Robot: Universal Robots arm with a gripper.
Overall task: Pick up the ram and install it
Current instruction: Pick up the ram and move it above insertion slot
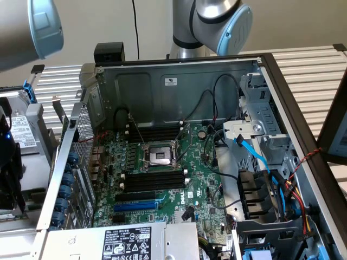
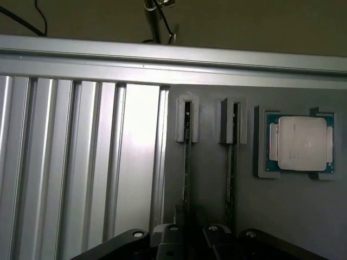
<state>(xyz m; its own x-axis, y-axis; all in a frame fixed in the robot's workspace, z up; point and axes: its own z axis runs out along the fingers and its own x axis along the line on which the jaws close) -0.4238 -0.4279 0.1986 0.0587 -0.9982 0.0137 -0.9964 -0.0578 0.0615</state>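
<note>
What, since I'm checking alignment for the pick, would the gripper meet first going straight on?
Probably the ram nearer the ribbed metal panel, standing on edge in the gray tray ahead of the gripper; depth is unclear, so possibly the tray first.

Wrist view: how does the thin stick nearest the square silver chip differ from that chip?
The ram stick is long and narrow; the chip is squarish. The ram stick stands on edge, the chip lies flat, silver face up. The ram stick's end sits in a slotted gray holder; the chip sits in a gray frame. Both rest on the same gray plate.
</note>
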